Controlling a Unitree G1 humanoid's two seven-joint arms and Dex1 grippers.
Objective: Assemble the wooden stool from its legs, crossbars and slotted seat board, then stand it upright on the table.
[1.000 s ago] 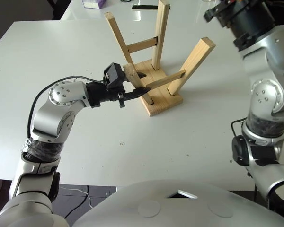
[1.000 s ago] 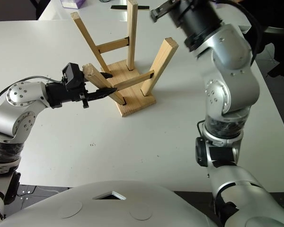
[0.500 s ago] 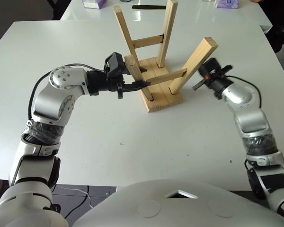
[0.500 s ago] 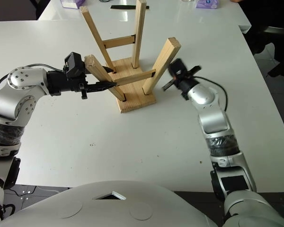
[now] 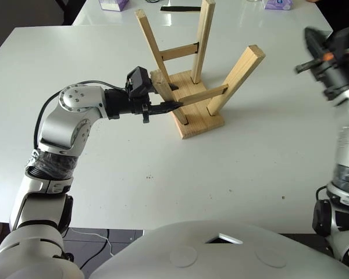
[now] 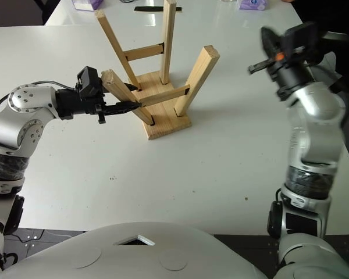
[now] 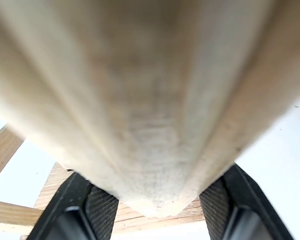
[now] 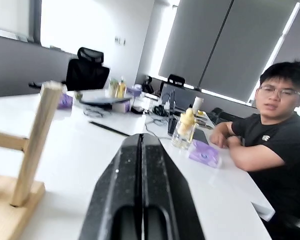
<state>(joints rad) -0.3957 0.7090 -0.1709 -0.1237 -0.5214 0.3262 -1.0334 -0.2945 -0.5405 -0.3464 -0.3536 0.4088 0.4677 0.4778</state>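
Inverted stool (image 5: 193,102) on desk (image 5: 134,174): rigid, light wood, probably tippy. At 9 o'clock the left gripper (image 5: 170,106) clamps a leg (image 5: 161,81) low down, a sound hold. At 3 o'clock the right gripper (image 8: 142,150) is closed and empty.

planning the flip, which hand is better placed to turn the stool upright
Left: left hand clamps a leg of the upside-down stool; right hand is raised away, shut and empty.

The stool (image 5: 200,119) is pale tan bare wood with faint grain. The table (image 5: 163,174) is plain white. The left end effector (image 5: 166,107) and the right end effector (image 8: 142,139) are black, and the left one's pads (image 7: 102,212) are finely cross-hatched. Two small boxes (image 5: 113,4) are purple.
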